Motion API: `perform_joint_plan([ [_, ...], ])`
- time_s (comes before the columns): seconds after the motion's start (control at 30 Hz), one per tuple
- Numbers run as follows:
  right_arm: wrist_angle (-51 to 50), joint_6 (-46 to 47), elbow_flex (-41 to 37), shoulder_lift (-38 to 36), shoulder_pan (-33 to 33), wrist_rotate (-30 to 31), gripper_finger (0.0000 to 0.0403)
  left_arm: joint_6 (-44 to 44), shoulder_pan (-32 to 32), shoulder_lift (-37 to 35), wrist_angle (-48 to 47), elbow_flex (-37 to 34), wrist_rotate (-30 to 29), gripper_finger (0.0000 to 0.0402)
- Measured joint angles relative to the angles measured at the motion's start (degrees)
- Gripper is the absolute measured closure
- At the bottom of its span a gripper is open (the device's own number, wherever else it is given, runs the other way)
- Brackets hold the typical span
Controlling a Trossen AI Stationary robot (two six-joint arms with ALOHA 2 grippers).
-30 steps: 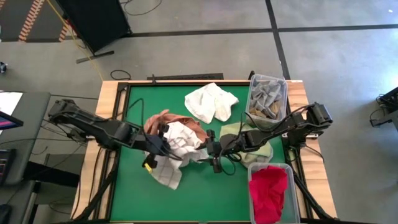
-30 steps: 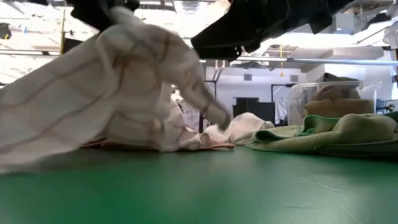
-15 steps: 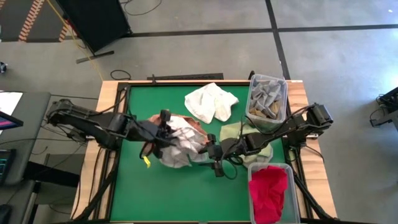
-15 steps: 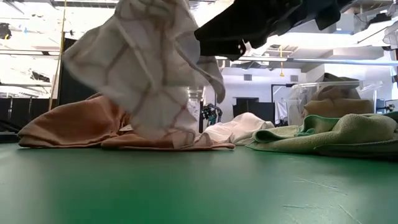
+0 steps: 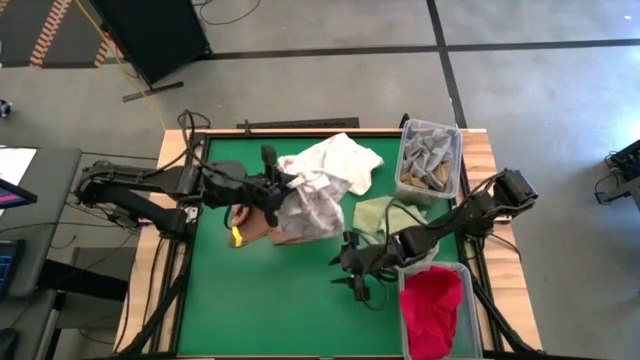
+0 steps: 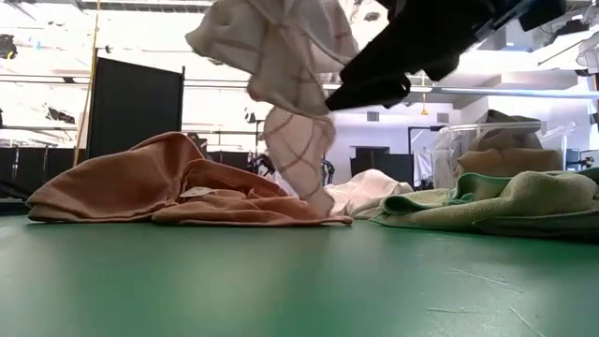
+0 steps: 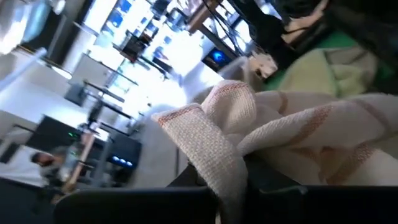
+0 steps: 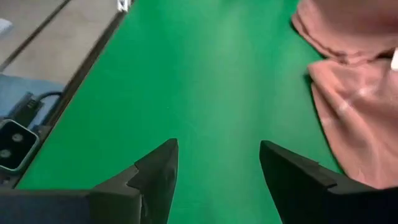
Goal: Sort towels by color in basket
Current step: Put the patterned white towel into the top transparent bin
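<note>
Left pincer [image 5: 272, 193] clenched on checked towel [image 5: 310, 205], lifted off green worktop [image 5: 270, 290], tail hanging just above rust-orange towel [image 6: 178, 192]. Best kept high until tail clears that heap, then carried toward plain white towel [image 5: 340, 163] or a free bin; destination unclear. Pale green towel [image 5: 380, 215] beside right arm. Right pincer [image 5: 352, 272] released, low over bare worktop, well apart from cloth; better parked clear of carry path. Tan-filled bin [image 5: 432, 158] and red-filled bin [image 5: 437, 305] at right edge. Left fingers buried in cloth in wrist view; rust towel half covered from above.
</note>
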Motion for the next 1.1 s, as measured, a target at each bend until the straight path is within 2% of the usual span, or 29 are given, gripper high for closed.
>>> perform_joint_plan([
  [0.23, 0.8, 1.7, 0.0, 0.1, 4.1, 4.9, 0.0148, 4.4, 4.7, 6.8, 2.0, 6.7, 2.5, 0.0391],
  [0.4, -0.2, 2.8, 0.0, 0.0, 6.4, 10.0, 0.0148, 7.7, 7.2, 14.4, 1.6, 14.1, 3.4, 0.0389],
  [0.53, -2.4, 6.1, 0.0, 0.0, 7.7, 10.7, 0.0148, 10.2, 8.7, 19.7, 1.8, 20.8, 3.8, 0.0388],
  [0.7, -2.9, 9.7, 0.0, 0.0, 9.7, 10.9, 0.0148, 11.1, 10.7, 25.5, 1.6, 30.1, 10.7, 0.0387],
  [0.87, -3.1, 12.3, 0.0, 0.0, 11.9, 13.8, 0.0148, 9.7, 13.4, 30.9, 2.8, 39.7, 18.6, 0.0387],
  [1.1, -3.6, 15.9, 0.0, 0.0, 14.2, 18.0, 0.0148, 6.7, 16.5, 37.8, 9.1, 47.4, 27.6, 0.0387],
])
